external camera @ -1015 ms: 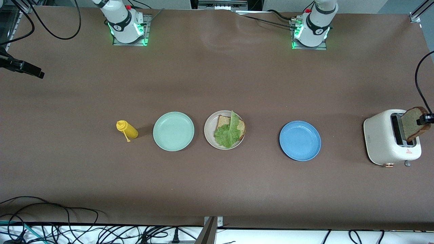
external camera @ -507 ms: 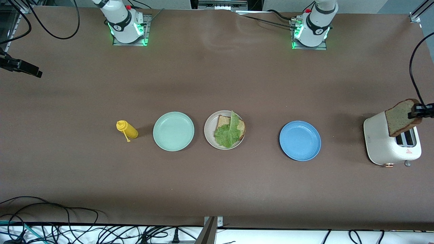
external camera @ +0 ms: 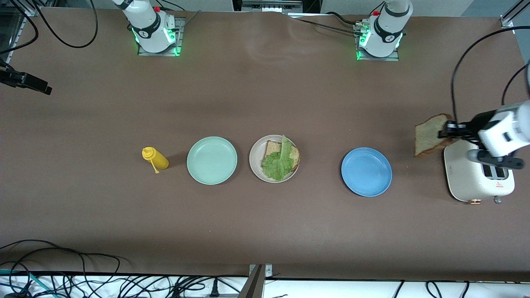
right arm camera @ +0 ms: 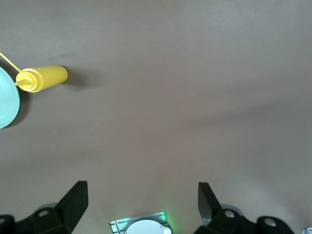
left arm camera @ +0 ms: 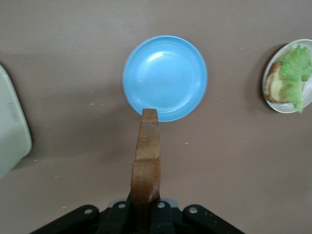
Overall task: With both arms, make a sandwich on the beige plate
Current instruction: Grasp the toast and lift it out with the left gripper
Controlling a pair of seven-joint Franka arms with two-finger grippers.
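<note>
Sandwich (external camera: 280, 159) half-built on beige plate (external camera: 256, 156) — left gripper (external camera: 446, 130) pinching top bread slice (external camera: 429, 135) by one edge, could slip. Right gripper (right arm camera: 141, 197) spread, waiting.

Even, soft overhead light; left arm (external camera: 503, 130) perhaps slightly blurred.

The right gripper (right arm camera: 143, 202), fingers (right arm camera: 74, 200) spread wide, hangs over bare brown table surface (right arm camera: 185, 97); a yellow plastic squeeze bottle (right arm camera: 41, 79) lies beside a mint-green round plate (right arm camera: 7, 105).
</note>
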